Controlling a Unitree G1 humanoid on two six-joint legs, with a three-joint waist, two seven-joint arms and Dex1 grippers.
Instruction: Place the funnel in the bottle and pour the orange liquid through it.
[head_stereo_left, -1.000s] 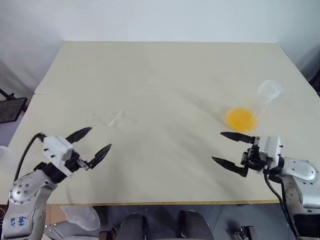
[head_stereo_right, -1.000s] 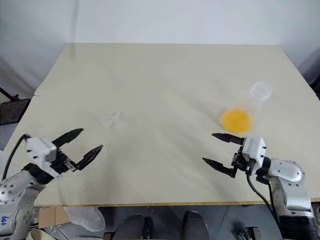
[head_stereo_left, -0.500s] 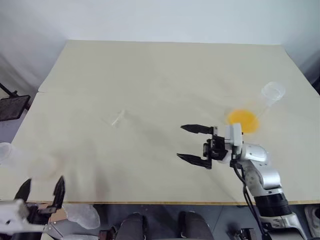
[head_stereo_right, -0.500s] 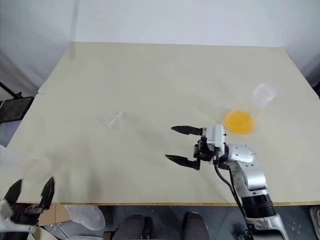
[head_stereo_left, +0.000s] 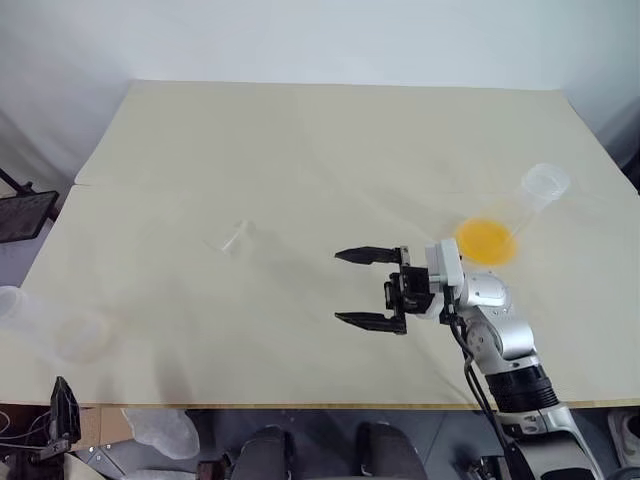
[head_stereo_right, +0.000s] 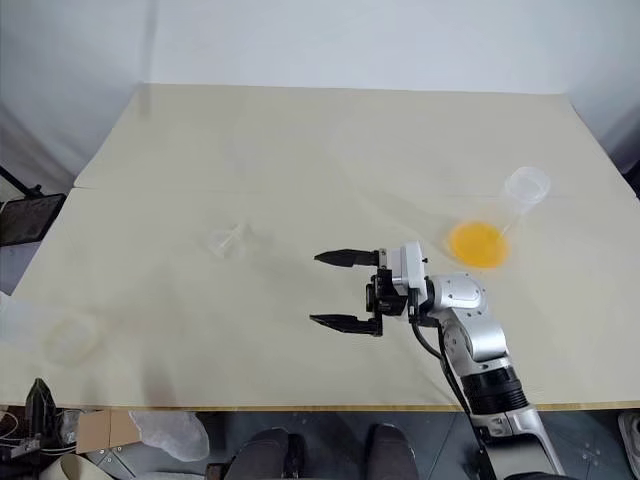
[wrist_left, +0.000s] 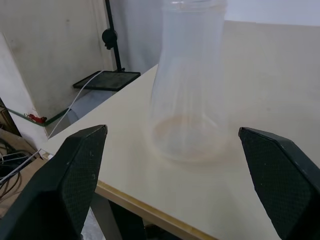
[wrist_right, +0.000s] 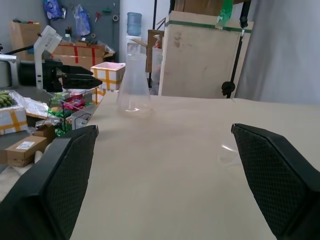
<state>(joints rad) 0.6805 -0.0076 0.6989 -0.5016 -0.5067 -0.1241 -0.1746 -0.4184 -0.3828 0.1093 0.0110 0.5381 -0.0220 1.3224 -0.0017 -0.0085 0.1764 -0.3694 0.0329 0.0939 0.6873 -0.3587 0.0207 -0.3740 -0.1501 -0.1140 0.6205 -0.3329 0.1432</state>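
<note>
open tabletop (head_stereo_left: 330, 150), funnel (head_stereo_left: 236, 239) unobstructed, bottle (head_stereo_left: 45, 325) at edge

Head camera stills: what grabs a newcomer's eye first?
The bright pool of translucent orange liquid in the clear conical flask near the table's right edge. Next, the right gripper, black fingers spread wide, hanging over the beige table mid-front. A small clear plastic funnel lies left of centre, easy to miss.

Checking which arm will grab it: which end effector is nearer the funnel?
The right. The right end effector hovers open over the table's middle, beside the funnel. The left end effector sits off the table's near left edge, farther away.
</note>
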